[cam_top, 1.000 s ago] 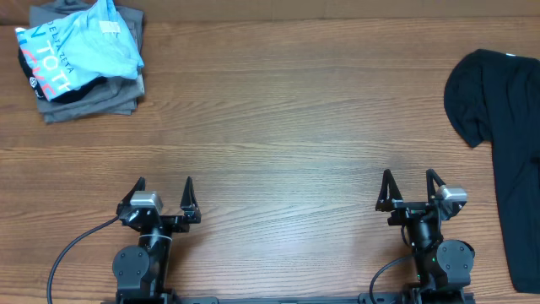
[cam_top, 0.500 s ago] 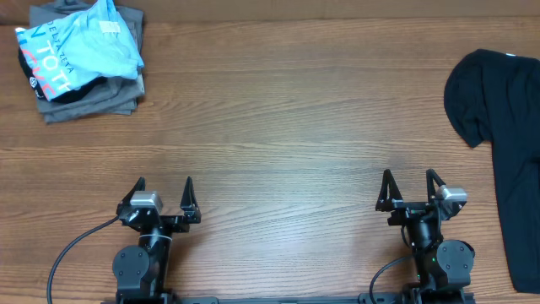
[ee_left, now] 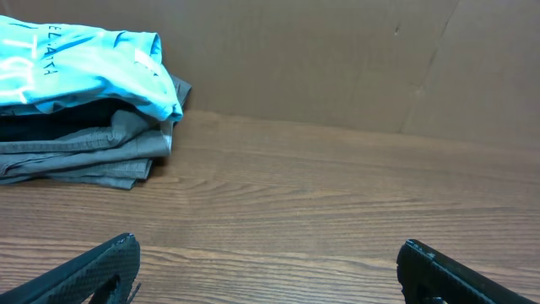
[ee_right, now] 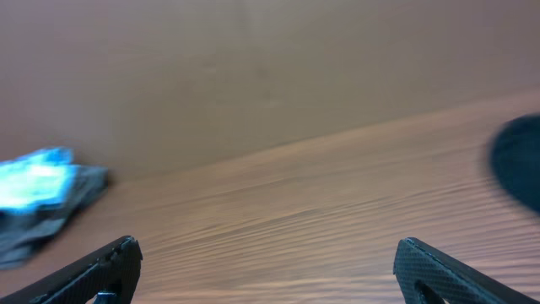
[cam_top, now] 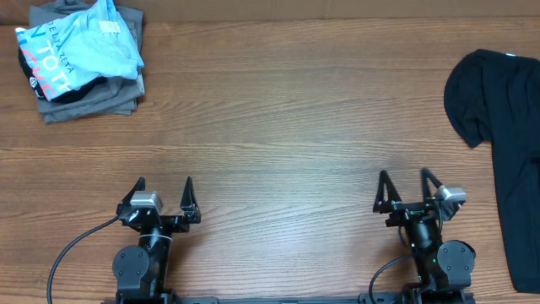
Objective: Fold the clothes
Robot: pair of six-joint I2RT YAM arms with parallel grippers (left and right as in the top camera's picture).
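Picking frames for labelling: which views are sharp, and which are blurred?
Overhead: sharp and evenly lit, though the black T-shirt reads as a featureless dark mass cropped at the right edge. Left wrist: crisp, with the folded pile clear. Right wrist: smeared throughout, wood grain and the distant pile softened.

Place: a robot test station, more lab than home.
Bench: wood-grain table, with the left arm and right arm mounted at its near edge.
Backdrop: plain cardboard wall along the far side.
Wiring: black cable trailing from the left arm.
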